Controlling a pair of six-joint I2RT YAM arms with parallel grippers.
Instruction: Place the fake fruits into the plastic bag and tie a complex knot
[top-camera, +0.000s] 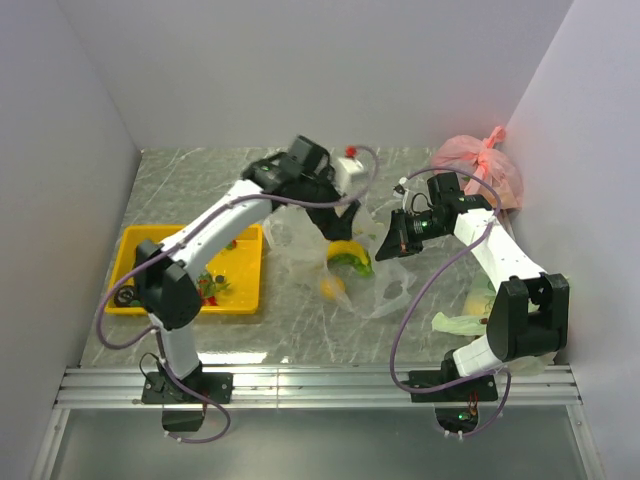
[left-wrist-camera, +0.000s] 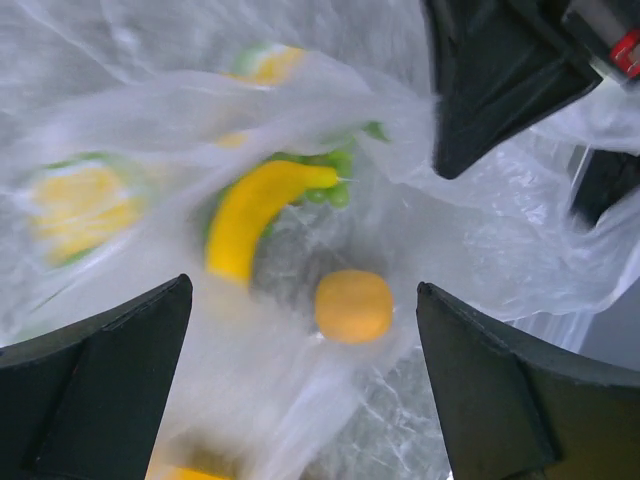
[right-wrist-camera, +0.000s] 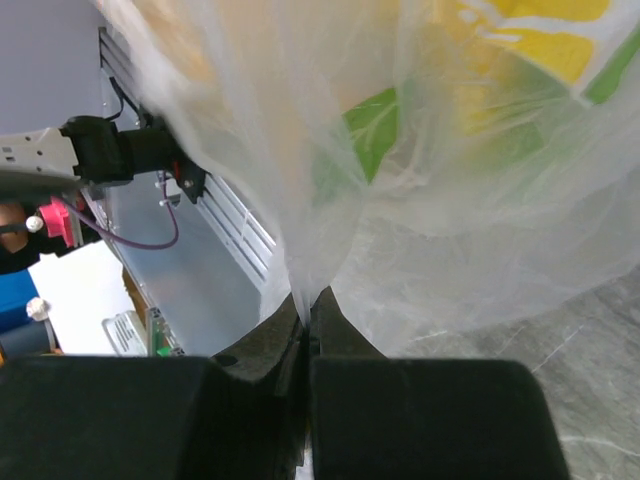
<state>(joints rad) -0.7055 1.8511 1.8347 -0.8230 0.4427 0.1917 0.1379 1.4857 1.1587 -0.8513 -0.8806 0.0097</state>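
The transparent plastic bag (top-camera: 372, 285) lies in the middle of the table. Inside it are a yellow banana (top-camera: 347, 250), green grapes (top-camera: 358, 266) and a round yellow fruit (top-camera: 333, 287). In the left wrist view the banana (left-wrist-camera: 250, 215), the grapes (left-wrist-camera: 330, 188) and the round fruit (left-wrist-camera: 353, 306) show through the film (left-wrist-camera: 480, 230). My left gripper (top-camera: 332, 203) (left-wrist-camera: 305, 290) is open and empty above the bag. My right gripper (top-camera: 390, 244) (right-wrist-camera: 305, 305) is shut on a bunched edge of the bag film (right-wrist-camera: 300, 200). Small red berries (top-camera: 208, 287) lie in the yellow tray (top-camera: 150, 245).
A pink knotted bag (top-camera: 478, 168) sits at the back right corner. Pale green bags (top-camera: 468, 312) lie beside the right arm's base. The right gripper's black finger (left-wrist-camera: 490, 80) shows close in the left wrist view. Walls close in three sides.
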